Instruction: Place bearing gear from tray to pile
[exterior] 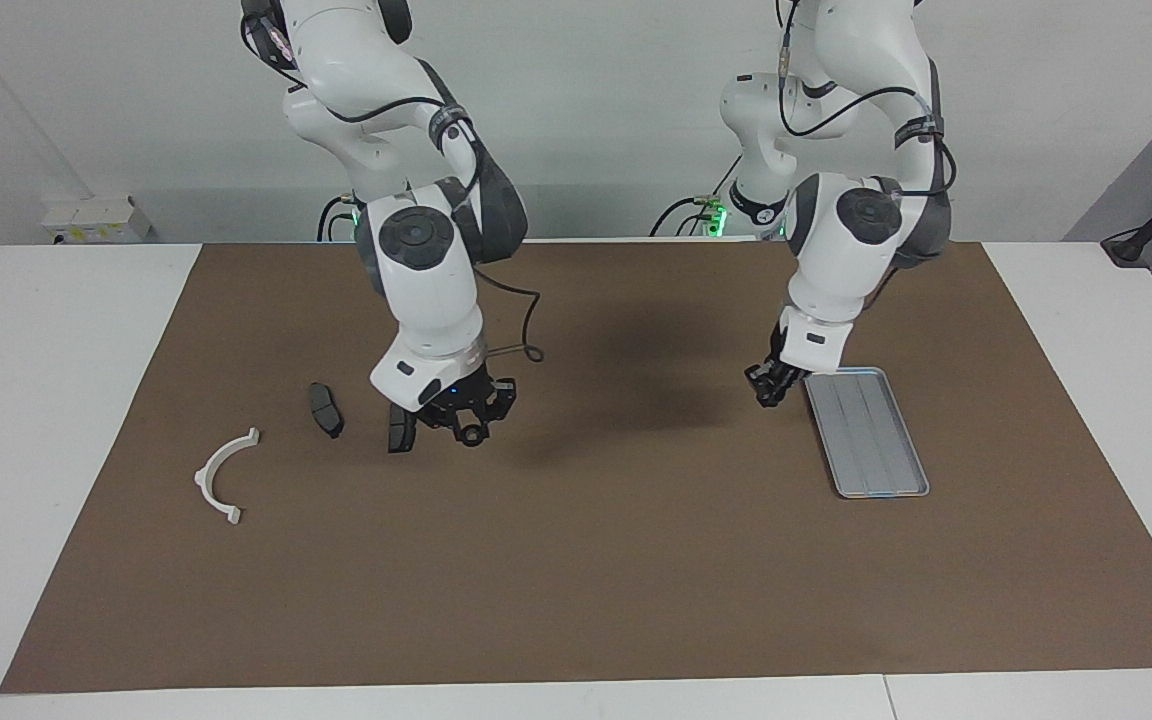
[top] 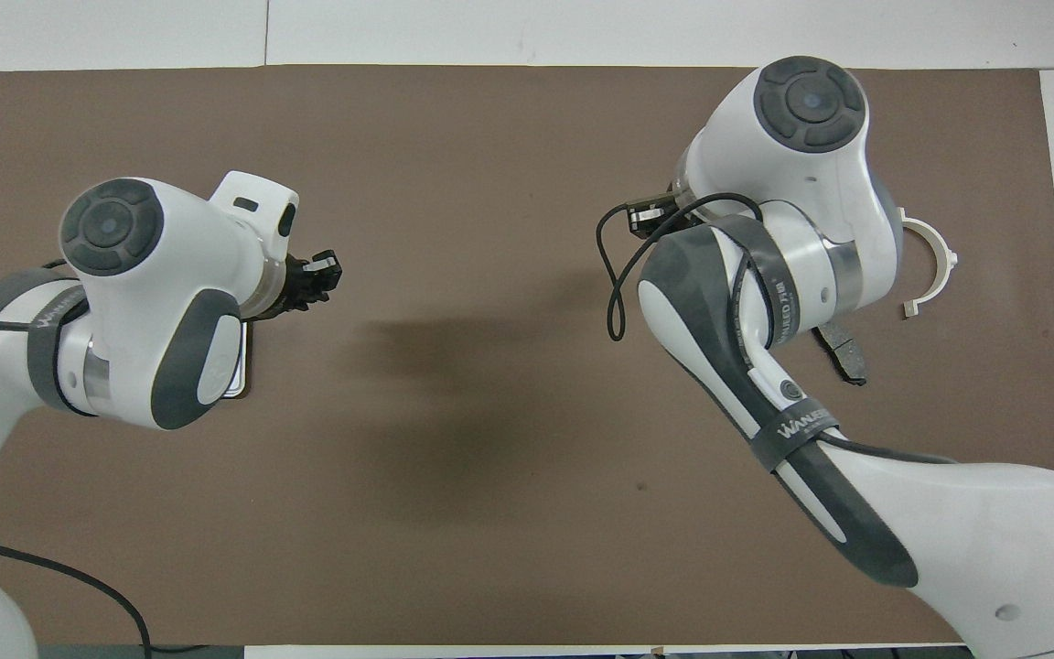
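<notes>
The silver ridged tray (exterior: 866, 430) lies on the mat at the left arm's end with nothing in it; in the overhead view only a sliver of the tray (top: 241, 366) shows under the left arm. My left gripper (exterior: 768, 388) hangs well above the table beside the tray's corner nearest the robots and also shows in the overhead view (top: 318, 275). The pile is at the right arm's end: a white semicircular bracket (exterior: 204, 478) (top: 943, 265) and two dark plates (exterior: 325, 408) (exterior: 399, 432). My right gripper (exterior: 468, 425) is well above the table beside the second plate, with a small dark ring, the bearing gear (exterior: 473, 434), at its tips.
A brown mat (exterior: 576, 560) covers most of the white table. The right arm's cable (exterior: 526, 330) loops beside its wrist. In the overhead view the right arm hides one plate and part of its own gripper; the other plate (top: 843, 352) shows.
</notes>
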Controlling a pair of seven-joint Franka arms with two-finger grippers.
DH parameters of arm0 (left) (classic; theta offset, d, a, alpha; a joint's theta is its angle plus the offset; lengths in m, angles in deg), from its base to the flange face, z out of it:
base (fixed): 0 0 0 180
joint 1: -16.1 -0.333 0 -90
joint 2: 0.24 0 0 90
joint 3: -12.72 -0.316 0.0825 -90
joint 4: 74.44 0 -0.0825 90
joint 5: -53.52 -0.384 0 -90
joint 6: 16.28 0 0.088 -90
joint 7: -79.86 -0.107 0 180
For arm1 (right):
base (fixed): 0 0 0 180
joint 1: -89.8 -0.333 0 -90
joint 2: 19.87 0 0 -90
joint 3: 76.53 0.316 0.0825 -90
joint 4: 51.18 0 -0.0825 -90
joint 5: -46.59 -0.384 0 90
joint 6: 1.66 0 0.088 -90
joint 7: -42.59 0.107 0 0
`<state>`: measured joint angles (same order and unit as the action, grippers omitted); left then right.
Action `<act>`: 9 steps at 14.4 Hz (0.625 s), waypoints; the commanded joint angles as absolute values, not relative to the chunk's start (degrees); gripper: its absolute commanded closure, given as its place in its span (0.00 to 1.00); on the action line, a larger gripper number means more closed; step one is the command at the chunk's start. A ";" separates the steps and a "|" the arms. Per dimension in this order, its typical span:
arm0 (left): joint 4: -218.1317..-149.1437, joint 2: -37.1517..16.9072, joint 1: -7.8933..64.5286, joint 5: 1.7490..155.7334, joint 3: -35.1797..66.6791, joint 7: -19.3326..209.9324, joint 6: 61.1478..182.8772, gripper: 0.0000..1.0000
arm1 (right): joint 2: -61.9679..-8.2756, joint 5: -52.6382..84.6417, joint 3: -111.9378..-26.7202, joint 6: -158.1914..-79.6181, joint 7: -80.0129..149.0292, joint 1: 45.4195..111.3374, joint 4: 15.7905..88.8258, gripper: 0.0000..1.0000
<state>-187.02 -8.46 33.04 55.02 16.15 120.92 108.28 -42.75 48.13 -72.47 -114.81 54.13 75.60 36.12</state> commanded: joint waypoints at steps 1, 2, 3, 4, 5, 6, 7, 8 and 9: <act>-180.72 -12.09 39.55 54.57 15.01 131.06 106.59 0.90 | -41.23 47.65 -71.61 -112.32 47.63 79.16 36.10 1.00; -178.18 -14.28 42.35 54.48 14.92 134.49 106.24 0.90 | -40.96 47.65 -71.61 -112.14 44.82 81.00 36.10 1.00; -174.32 -17.87 45.95 53.70 14.75 138.44 105.19 0.90 | -41.05 47.65 -71.52 -112.14 40.62 83.28 36.18 1.00; -170.28 -21.91 47.90 51.87 14.83 142.31 103.88 0.90 | -41.05 47.56 -71.52 -112.22 36.57 85.21 36.27 1.00; -167.46 -24.90 50.09 49.76 14.83 145.57 103.69 0.90 | -41.14 47.56 -71.52 -112.22 32.96 87.15 36.36 1.00; -166.47 -26.67 51.51 48.87 14.83 146.99 103.95 0.90 | -41.14 47.56 -71.52 -112.31 30.06 88.73 36.53 1.00; -166.46 -27.82 52.04 48.86 14.83 147.44 104.82 0.90 | -41.14 47.56 -71.61 -112.57 27.24 90.31 37.14 1.00; -166.55 -28.10 52.40 49.03 14.92 148.14 105.61 0.90 | -41.05 47.56 -71.61 -113.01 24.60 91.98 37.85 1.00; -166.81 -28.19 52.57 49.03 15.01 149.10 106.49 0.90 | -40.96 47.65 -71.61 -113.19 22.49 93.39 38.55 1.00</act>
<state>-169.22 -26.56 52.13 50.04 15.98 147.48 106.67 -41.61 48.07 -72.55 -112.87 27.04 90.59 36.63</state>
